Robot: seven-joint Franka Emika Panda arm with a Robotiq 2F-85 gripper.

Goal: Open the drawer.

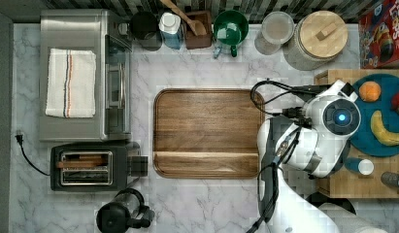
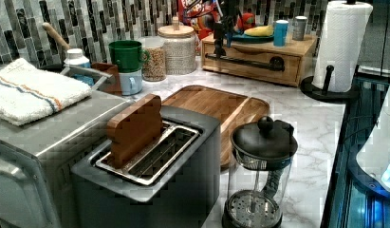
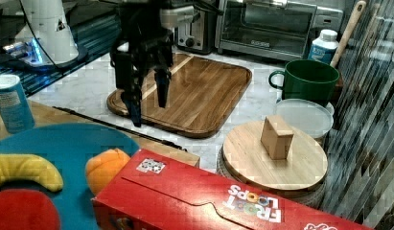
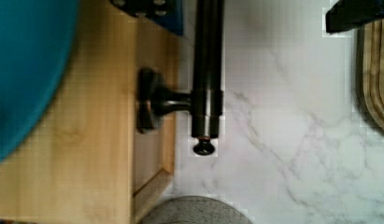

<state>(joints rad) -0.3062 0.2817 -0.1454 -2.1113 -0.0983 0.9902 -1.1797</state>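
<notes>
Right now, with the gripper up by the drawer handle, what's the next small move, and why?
Probably lower the gripper a little, until its fingers straddle the black bar handle, then close. In the right view the fingers are spread and hang above the drawer front; in the wrist view the bar lies below, between the two fingertips at the picture's edge. The drawer looks shut, so a grip comes before any pull.

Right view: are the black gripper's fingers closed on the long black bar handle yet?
No. The gripper hangs above the long black bar handle of the bamboo drawer with its fingers spread apart.
</notes>
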